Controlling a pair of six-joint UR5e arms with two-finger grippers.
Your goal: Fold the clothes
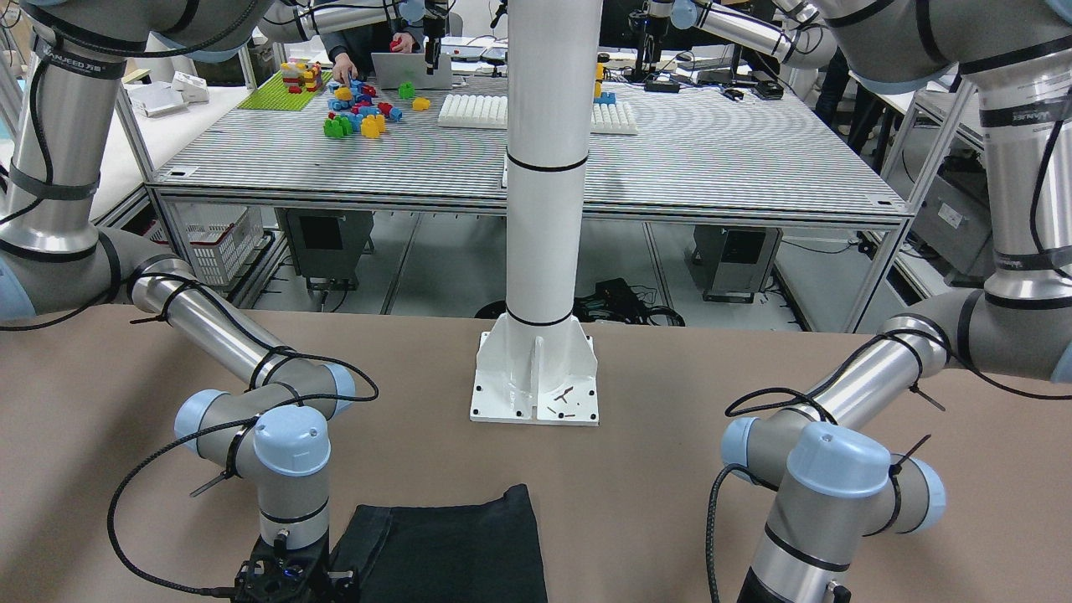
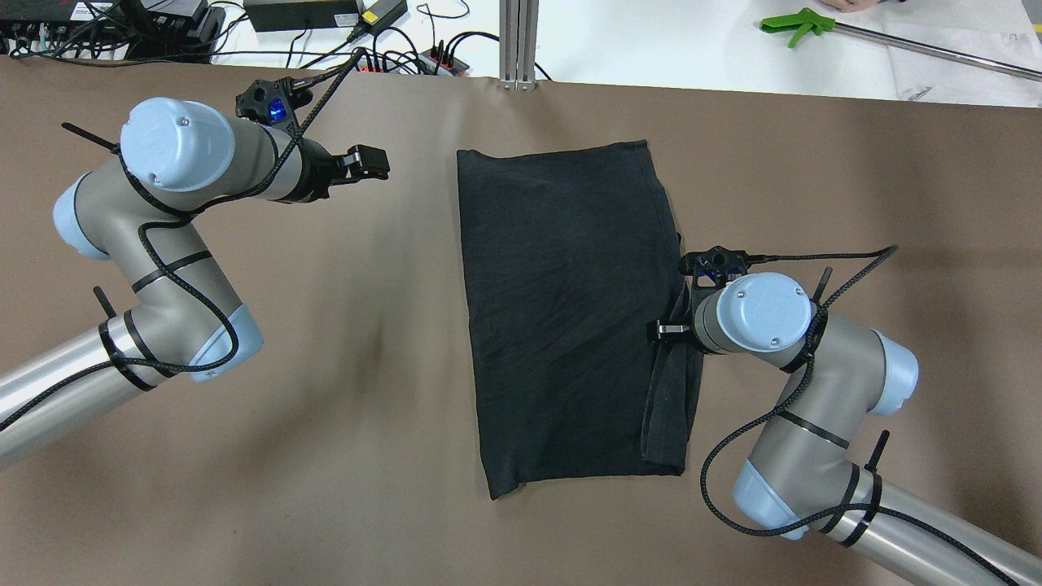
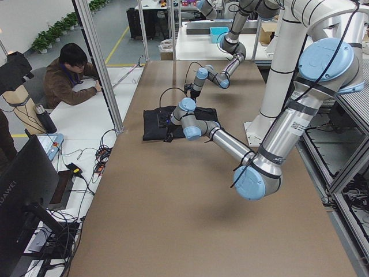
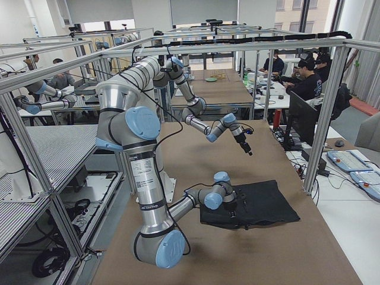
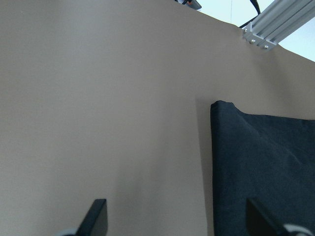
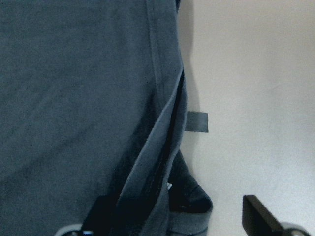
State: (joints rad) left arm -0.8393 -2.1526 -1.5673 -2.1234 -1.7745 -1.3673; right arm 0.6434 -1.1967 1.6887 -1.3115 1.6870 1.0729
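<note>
Two sets of fingers are mine, and both are open with nothing in them. My left fingers (image 2: 368, 161) hang over the bare brown worktop (image 2: 326, 423), well apart from the cloth. My right fingers (image 6: 174, 216) are spread wide, close above the right edge of the thin black soft cloth garment (image 2: 562, 317). One fingertip is over the cloth and one is over the bare top. The garment lies flat in the middle of the worktop. Along that right edge its layers are loose and bunched.

That loose edge worries me. If I close there, I think I could pinch just the top layer, or too many layers, and the fold would come out crooked. The cloth looks very soft, so it might slide along when I pull. With only one set of fingers near it, one corner could lag and make a lump. A small grey tag (image 6: 197, 121) sticks out at the edge, and I might grab that by mistake.

The worktop is plain and smooth. A white pole on a white foot (image 1: 536, 381) stands at my side of it. Past the far edge lie black wires and plugs (image 2: 431, 59) and a green-handled tool (image 2: 794, 23). Behind me is a striped grey worktop (image 1: 712, 151) with bright toy blocks (image 1: 360, 109). A person (image 3: 66, 78) sits at a white desk (image 3: 86, 115) nearby.
</note>
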